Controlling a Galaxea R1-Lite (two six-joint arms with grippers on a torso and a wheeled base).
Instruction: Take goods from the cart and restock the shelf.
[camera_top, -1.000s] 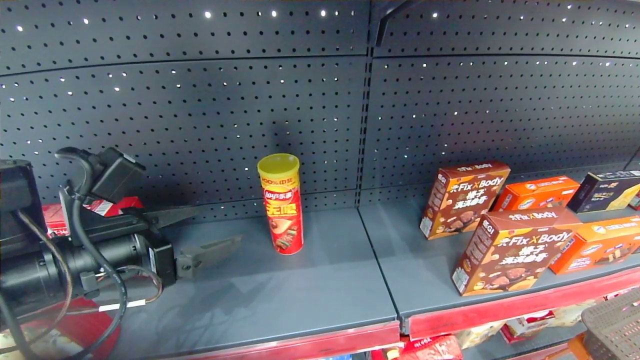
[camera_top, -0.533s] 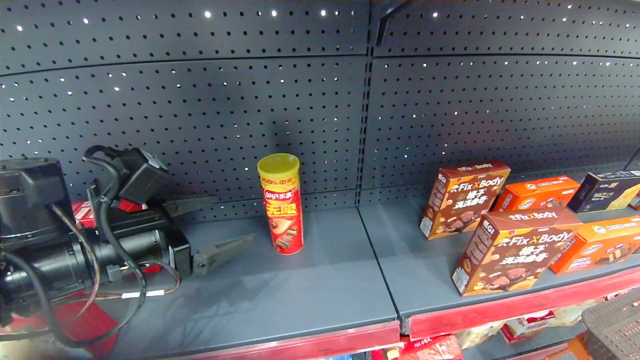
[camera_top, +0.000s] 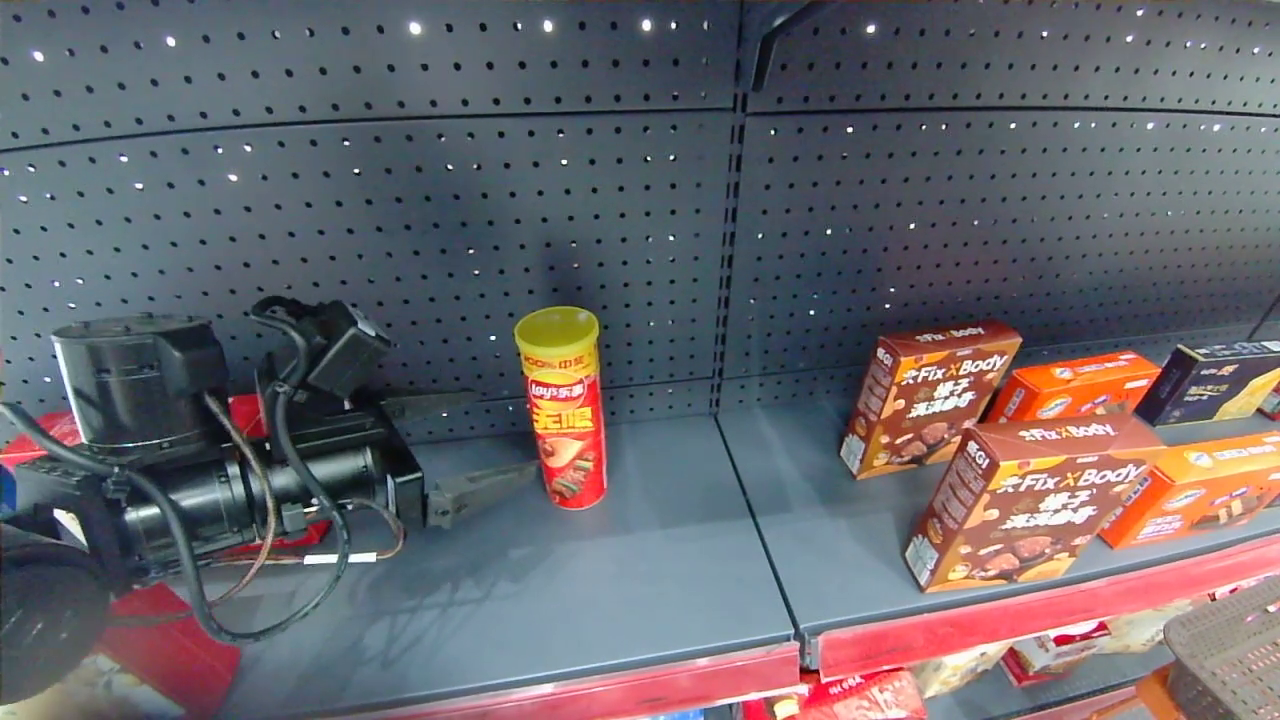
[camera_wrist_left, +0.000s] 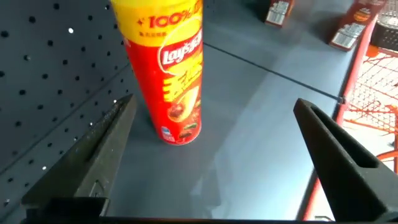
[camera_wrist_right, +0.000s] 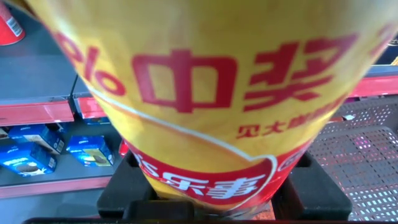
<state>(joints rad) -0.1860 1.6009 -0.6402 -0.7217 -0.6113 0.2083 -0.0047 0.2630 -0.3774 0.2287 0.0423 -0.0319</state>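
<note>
A red chip can with a yellow lid (camera_top: 562, 410) stands upright on the grey shelf (camera_top: 600, 580), near the pegboard back wall. My left gripper (camera_top: 506, 433) is level with the can's lower half, just to its left, open, with its fingers lying sideways and nothing between them. In the left wrist view the same can (camera_wrist_left: 169, 68) stands just beyond the spread fingertips of the left gripper (camera_wrist_left: 214, 104), closer to one finger. A second chip can (camera_wrist_right: 199, 93), yellow and red, sits very close in the right wrist view, held in my right gripper.
Brown snack boxes (camera_top: 1020, 500) and orange boxes (camera_top: 1190, 485) stand on the right shelf section. Red packs (camera_top: 240, 410) lie behind my left arm. A grey mesh basket (camera_top: 1230, 650) sits at the lower right. Blue packages (camera_wrist_right: 37, 149) lie on lower shelves.
My left arm has moved right along the shelf, bringing its open gripper up close to the standing can. The can and boxes have not moved.
</note>
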